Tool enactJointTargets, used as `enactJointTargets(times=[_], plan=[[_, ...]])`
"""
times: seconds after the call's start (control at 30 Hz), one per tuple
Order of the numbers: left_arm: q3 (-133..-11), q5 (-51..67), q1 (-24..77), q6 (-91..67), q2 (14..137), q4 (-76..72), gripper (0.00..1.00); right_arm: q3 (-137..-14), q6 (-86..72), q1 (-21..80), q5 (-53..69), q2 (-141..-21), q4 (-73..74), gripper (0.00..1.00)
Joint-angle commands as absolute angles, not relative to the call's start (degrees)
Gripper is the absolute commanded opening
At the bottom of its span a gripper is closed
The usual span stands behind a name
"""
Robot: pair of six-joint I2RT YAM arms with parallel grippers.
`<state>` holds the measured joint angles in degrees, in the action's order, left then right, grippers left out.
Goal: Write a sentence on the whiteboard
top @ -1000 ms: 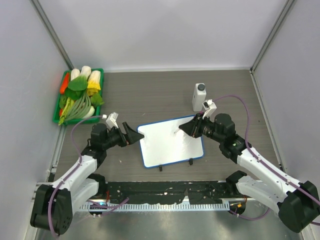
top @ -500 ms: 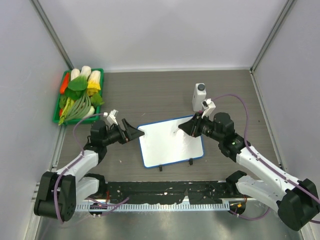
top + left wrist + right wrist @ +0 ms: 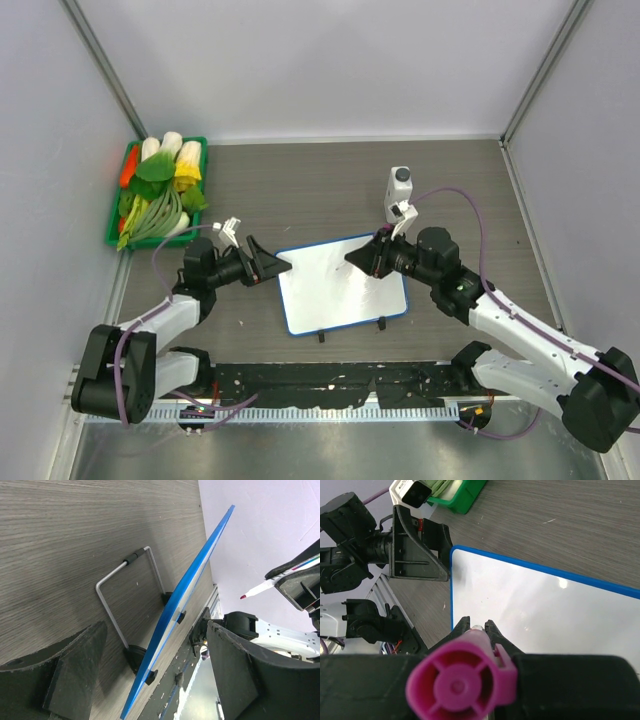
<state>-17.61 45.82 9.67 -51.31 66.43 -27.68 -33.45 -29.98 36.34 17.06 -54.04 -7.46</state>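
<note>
Fingers of the right gripper (image 3: 352, 260) were clamped on a marker (image 3: 460, 687), its magenta cap end filling the right wrist view. The red tip (image 3: 243, 596) pointed at the whiteboard (image 3: 335, 295) and stood well clear of its face. The left gripper (image 3: 283, 265) was spread wide at the board's left edge, one finger (image 3: 75, 665) on each side of the blue rim; contact could not be judged. The board leaned on a wire stand (image 3: 117, 592) and lay between the two arms. A white bottle (image 3: 398, 192) stood just beyond its far right corner. A green basket (image 3: 110, 238) of vegetables sat well apart, beyond its far left.
</note>
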Motion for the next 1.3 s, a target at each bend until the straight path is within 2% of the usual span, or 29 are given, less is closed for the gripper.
enactJointTargets(times=[0.0,0.4,0.67,1.0,1.07,1.27], plan=[[-19.2,48.6,9.6,-52.5,67.3,-32.8,0.83,-37.4,-28.1,37.0,14.6,-54.4,-10.5,0.01],[-17.9,49.3,9.9,-53.8,67.3,-38.3,0.78,-38.5,-29.3,37.3,18.5,-56.0,-14.5,0.01],[-17.3,50.8,11.1,-54.7,69.7,-43.2,0.61,-36.9,-31.2,38.1,20.5,-57.4,-18.7,0.01],[-12.7,47.4,11.0,-47.9,66.2,-40.0,0.62,-38.4,-29.6,39.7,19.2,-62.0,-20.7,0.01],[-13.0,47.4,11.0,-46.0,66.4,-38.2,0.58,-38.6,-29.6,39.9,18.7,-62.7,-21.0,0.01],[-13.4,47.8,11.1,-42.7,68.6,-36.2,0.33,-39.0,-29.8,40.5,17.8,-64.4,-22.1,0.02]])
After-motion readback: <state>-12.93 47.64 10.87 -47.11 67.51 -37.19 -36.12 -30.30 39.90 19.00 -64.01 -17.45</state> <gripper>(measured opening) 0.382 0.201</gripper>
